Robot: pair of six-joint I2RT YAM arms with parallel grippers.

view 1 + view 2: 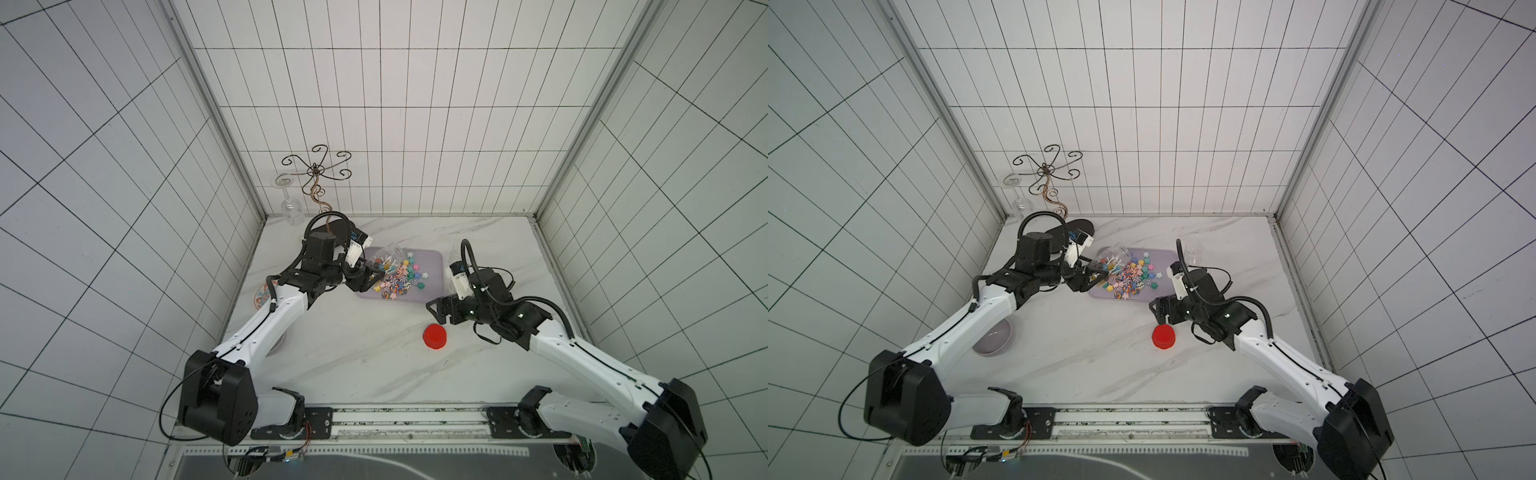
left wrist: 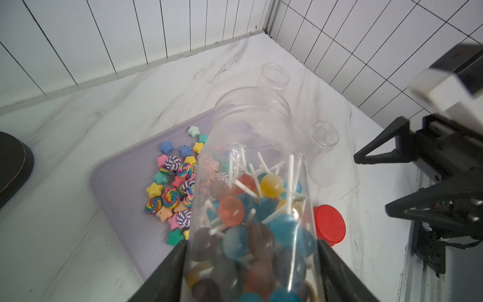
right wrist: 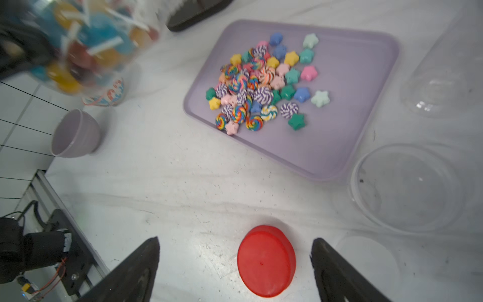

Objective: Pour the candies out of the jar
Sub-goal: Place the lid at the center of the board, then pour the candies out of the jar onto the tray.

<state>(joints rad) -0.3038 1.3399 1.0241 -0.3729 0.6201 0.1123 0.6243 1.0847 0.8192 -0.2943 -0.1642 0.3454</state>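
My left gripper (image 1: 368, 278) (image 2: 252, 243) is shut on the base end of a clear plastic jar (image 1: 386, 253) (image 1: 1115, 253) (image 2: 251, 130). The jar is tilted over the left part of a lilac tray (image 1: 428, 286) (image 3: 326, 146), its open mouth away from the gripper. Round lollipops (image 2: 258, 227) on white sticks fill its gripped end. A heap of star and swirl candies (image 1: 399, 278) (image 1: 1133, 276) (image 3: 261, 86) lies on the tray. My right gripper (image 1: 436, 313) (image 3: 235, 248) hangs open just above the jar's red lid (image 1: 434, 337) (image 3: 265, 261), which lies on the table.
Empty clear jars (image 2: 324, 136) (image 3: 407, 188) stand right of the tray. A lilac bowl (image 1: 992, 336) (image 3: 75, 134) and a patterned cup (image 3: 104, 94) sit at the left under my left arm. A wire glass rack (image 1: 318, 170) with a wine glass (image 1: 289, 199) stands in the back left corner.
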